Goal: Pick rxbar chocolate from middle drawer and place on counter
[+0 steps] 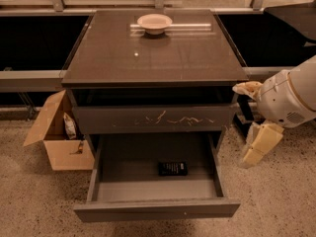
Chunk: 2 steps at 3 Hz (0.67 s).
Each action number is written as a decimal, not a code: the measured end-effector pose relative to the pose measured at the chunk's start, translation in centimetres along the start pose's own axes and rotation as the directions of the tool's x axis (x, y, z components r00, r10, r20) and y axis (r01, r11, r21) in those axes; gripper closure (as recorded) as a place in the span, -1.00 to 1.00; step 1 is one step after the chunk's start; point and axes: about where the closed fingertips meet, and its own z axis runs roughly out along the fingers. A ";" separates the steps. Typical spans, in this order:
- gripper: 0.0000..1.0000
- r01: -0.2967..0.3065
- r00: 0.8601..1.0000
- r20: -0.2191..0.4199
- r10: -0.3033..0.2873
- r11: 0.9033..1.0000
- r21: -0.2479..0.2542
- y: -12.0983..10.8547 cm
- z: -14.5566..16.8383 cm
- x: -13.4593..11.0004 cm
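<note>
The rxbar chocolate (173, 168) is a small flat black wrapper lying on the grey floor of the open middle drawer (155, 209), right of centre. The drawer is pulled out below the scratched drawer front (153, 118). The counter (153, 53) is the glossy dark top slab of the cabinet. My gripper (256, 146) hangs pointing down at the right of the cabinet, outside the drawer, higher than it and to the right of the bar. It holds nothing that I can see.
A pale round bowl (154, 22) stands at the back of the counter. An open cardboard box (57, 132) sits on the floor left of the cabinet. The white arm body (289, 98) is close to the cabinet's right side.
</note>
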 end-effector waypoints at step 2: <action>-1.00 -0.033 0.987 0.153 0.059 0.985 -0.169 3.8 9.3 4.5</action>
